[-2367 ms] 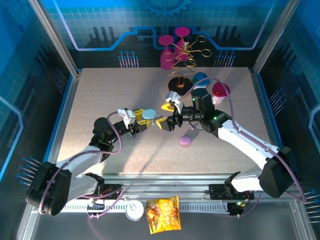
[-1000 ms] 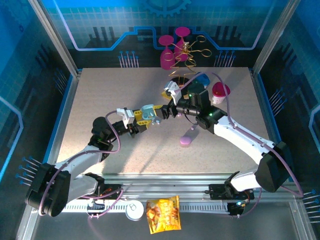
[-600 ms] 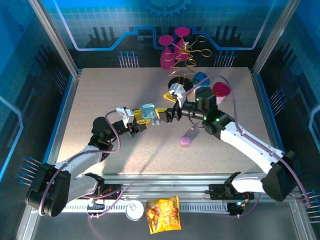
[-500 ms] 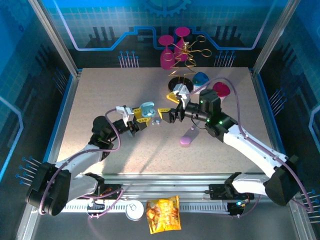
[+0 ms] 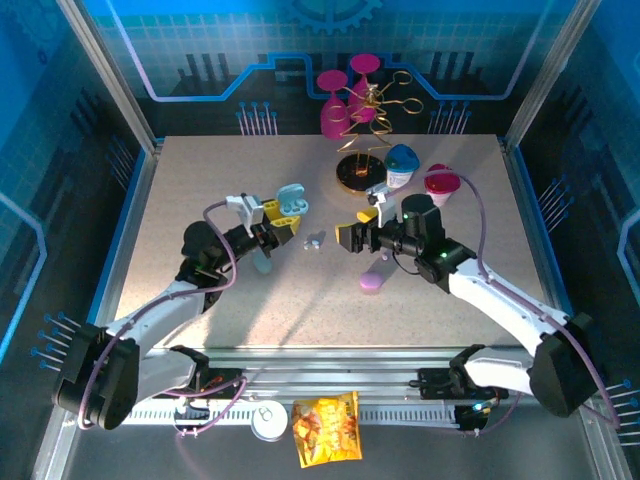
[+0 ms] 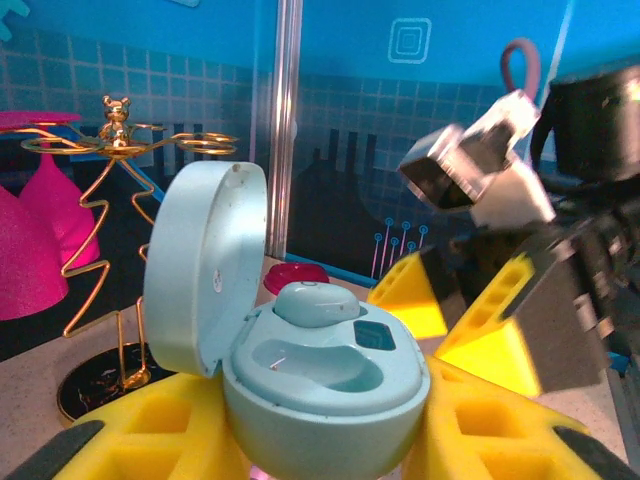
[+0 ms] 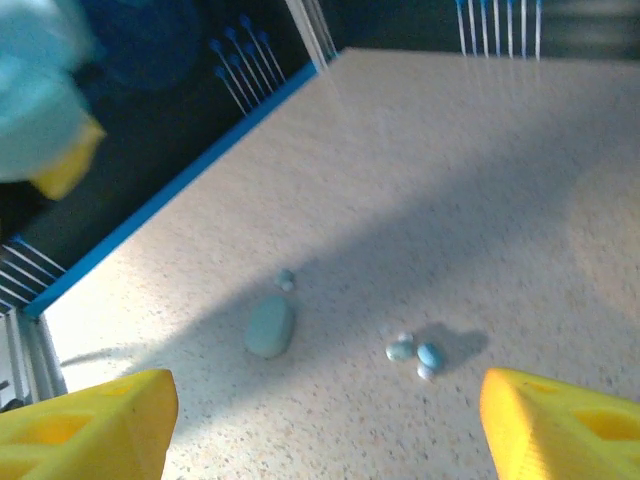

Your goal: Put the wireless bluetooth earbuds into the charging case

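My left gripper point(image 5: 283, 216) is shut on a pale blue charging case point(image 5: 290, 203) held above the table, lid open. In the left wrist view the case point(image 6: 325, 385) sits between my yellow fingers point(image 6: 130, 440); one pale blue earbud point(image 6: 315, 303) lies in its far slot and the near slot is empty. Loose earbuds point(image 5: 313, 242) lie on the table between the two grippers. My right gripper point(image 5: 353, 228) hangs open just right of them. The right wrist view has those earbuds point(image 7: 415, 352) between and beyond its spread fingertips point(image 7: 560, 430), with nothing held.
A second, closed pale blue case point(image 5: 262, 260) lies under my left arm, with a tiny bud point(image 7: 286, 279) beside it. A lilac case point(image 5: 372, 282) lies under the right arm. At the back stand pink glasses point(image 5: 340, 105), a wire stand point(image 5: 365, 130) and two cups point(image 5: 402, 165).
My right gripper has pulled away from the open case, moving right. The left gripper has drawn back slightly with the case. Small earbuds now lie on the table between them.
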